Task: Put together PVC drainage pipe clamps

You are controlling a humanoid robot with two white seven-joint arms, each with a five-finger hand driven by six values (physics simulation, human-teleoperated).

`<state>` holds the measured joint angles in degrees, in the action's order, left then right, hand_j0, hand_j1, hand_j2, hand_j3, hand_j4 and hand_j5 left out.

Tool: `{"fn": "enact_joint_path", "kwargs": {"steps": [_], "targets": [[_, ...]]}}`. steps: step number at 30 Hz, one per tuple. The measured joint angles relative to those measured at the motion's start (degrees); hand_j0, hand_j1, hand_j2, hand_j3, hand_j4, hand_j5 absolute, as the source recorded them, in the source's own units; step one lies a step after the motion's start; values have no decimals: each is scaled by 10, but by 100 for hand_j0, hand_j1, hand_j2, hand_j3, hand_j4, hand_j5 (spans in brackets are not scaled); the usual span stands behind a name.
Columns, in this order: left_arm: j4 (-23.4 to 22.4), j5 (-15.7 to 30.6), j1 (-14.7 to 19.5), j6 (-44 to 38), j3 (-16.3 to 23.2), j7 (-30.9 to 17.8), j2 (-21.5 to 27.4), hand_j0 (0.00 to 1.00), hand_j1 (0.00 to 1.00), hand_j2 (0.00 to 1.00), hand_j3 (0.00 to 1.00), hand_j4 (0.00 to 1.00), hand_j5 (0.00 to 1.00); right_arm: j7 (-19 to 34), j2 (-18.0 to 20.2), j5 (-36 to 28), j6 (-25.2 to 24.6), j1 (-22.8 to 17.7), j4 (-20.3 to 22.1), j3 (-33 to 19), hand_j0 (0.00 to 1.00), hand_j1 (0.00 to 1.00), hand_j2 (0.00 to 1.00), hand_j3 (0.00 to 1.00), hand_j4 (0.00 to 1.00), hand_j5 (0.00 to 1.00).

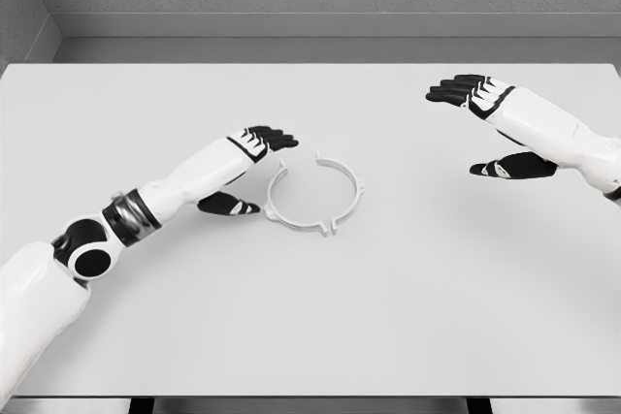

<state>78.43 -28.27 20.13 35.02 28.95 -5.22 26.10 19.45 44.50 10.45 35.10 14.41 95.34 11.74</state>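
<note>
Just beside the left hand's [250, 167] spread, empty fingers [274, 139] lies the white clamp ring [315, 197] on the table [310, 317].

Single head-mounted view, looking forward and steeply down from above the near edge of the wide, pale grey flat-topped desk [310, 336], close enough that both arms enter from the sides, grey wall behind.
</note>
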Motion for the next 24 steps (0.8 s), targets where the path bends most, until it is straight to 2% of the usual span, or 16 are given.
{"fn": "enact_joint_path", "kwargs": {"steps": [16,24], "targets": [[-18,-4,1,0,8,-1,-6,100,100,100,100,100,100,0,0,0,0,0,1,0,100,100,100,100,100,100],[-25,-4,2,0,11,-1,-24,100,100,100,100,100,100,0,0,0,0,0,2,1,100,100,100,100,100,100]]}}
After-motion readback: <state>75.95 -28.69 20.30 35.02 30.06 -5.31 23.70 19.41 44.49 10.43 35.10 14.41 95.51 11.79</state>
